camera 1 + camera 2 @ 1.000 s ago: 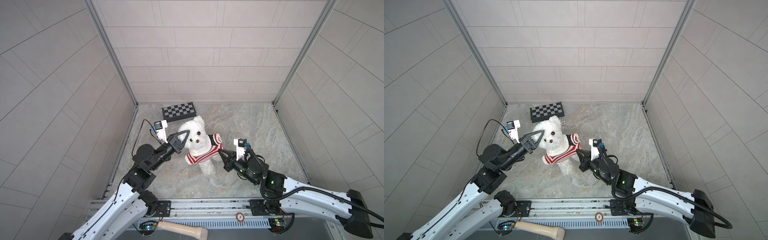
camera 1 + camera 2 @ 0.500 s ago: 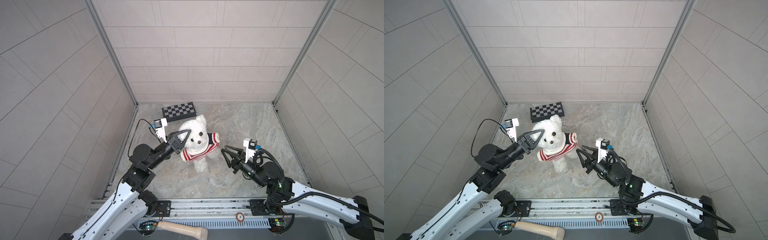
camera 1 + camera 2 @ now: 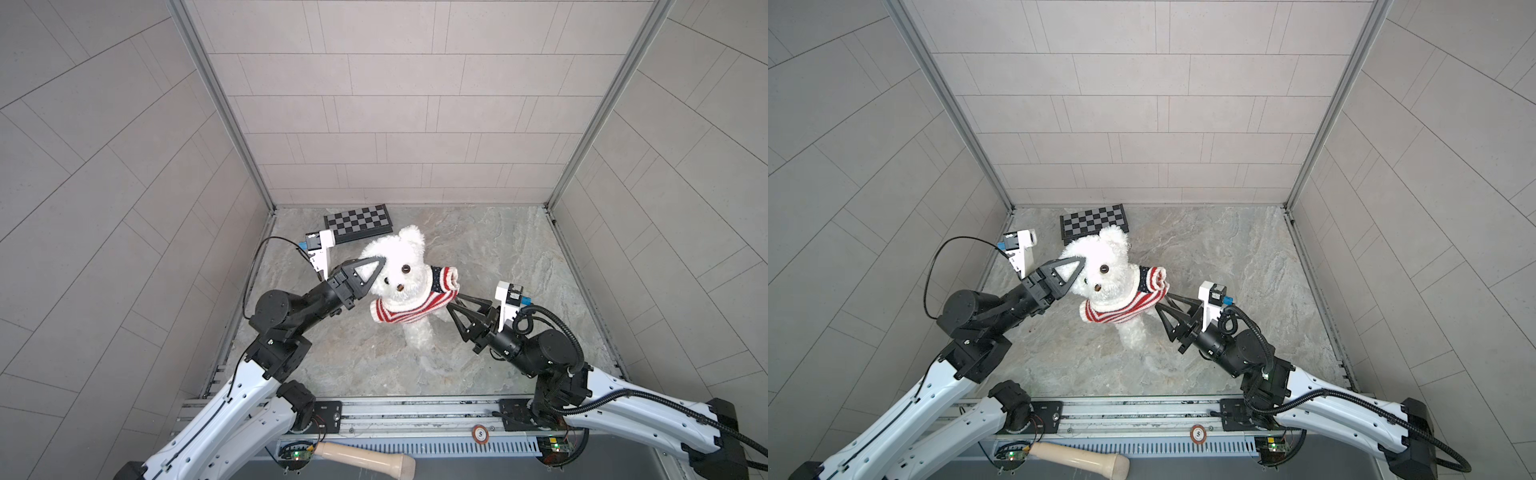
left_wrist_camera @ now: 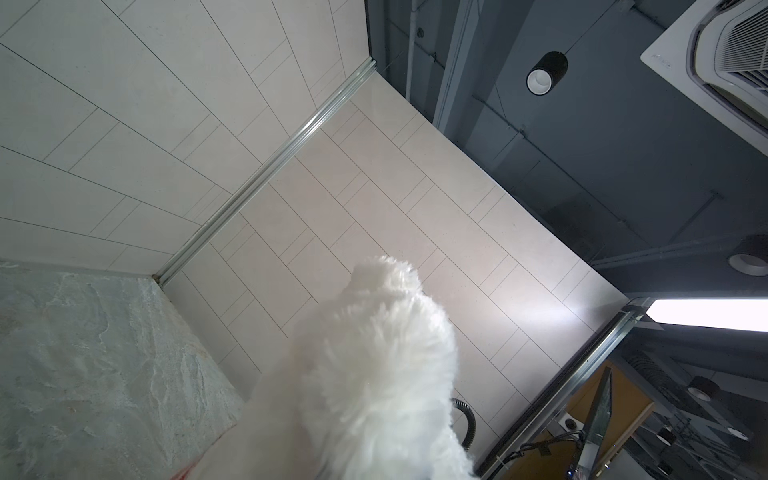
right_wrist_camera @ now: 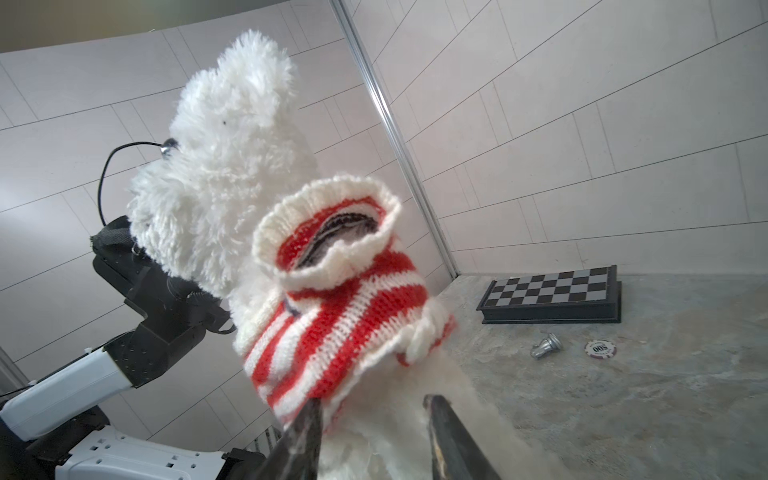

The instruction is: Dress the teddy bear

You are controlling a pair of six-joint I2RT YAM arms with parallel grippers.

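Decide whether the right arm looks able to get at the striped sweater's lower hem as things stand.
Probably yes. The right gripper is open right at the sweater hem, with nothing between, while the left gripper holds the teddy bear up by its head.

White arms [image 3: 224,409], black joints [image 3: 276,309], cables [image 3: 562,328]

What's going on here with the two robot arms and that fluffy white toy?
The left gripper is shut on the side of the head of the fluffy white plush teddy bear, holding it upright. A red-and-white striped knit sweater is already over the bear's head and bunched around its chest. The right gripper sits with its jaws open at the sweater's lower hem, gripping nothing. One sleeve looks empty in the right wrist view, so the dressing appears unfinished.
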